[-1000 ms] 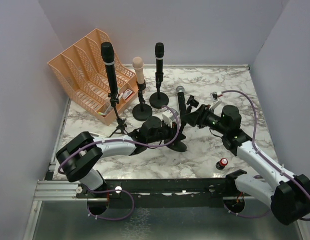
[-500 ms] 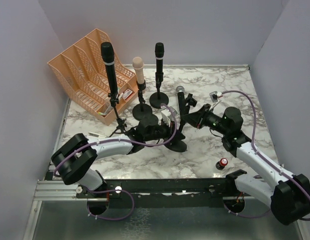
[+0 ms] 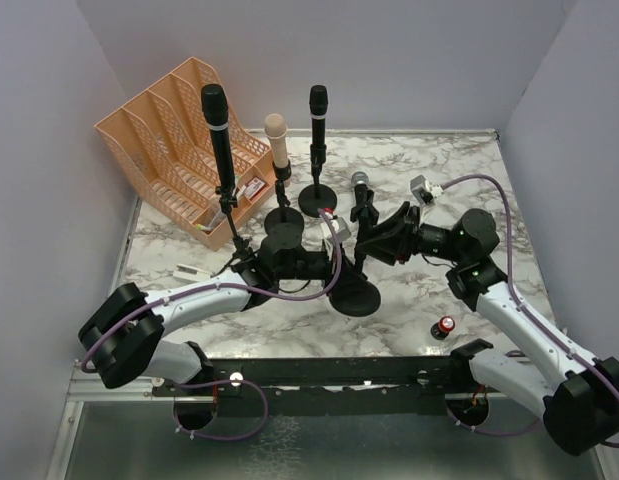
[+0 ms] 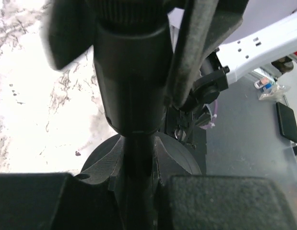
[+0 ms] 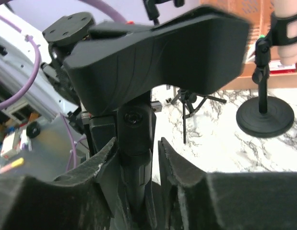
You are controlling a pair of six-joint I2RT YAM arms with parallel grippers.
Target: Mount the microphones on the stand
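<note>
On a marble-patterned desk (image 3: 459, 170), beside a peach slotted file rack (image 3: 159, 150), three microphones stand mounted: a tall black microphone (image 3: 215, 115) on a tripod, a peach-pink microphone (image 3: 277, 138) and a second black microphone (image 3: 318, 110), both on round-based stands. At centre, the left pincer (image 4: 138, 182) is clamped tight on the smooth black stem (image 4: 131, 86) of the fourth stand, steadying it above its disc base (image 3: 354, 297). The silver-headed microphone (image 3: 360, 182) rises between the two arms, directly over that stand; whether it sits fully in its holder cannot be told. To the right, the right pincer (image 5: 137, 158) is partly open around the neck of the stand's matte spring clip (image 5: 158, 52). The microphone looks rigid, dense and slick-barrelled, its mesh head easily dented. It is probably best held mid-barrel, with the top-heavy stand braced.
</note>
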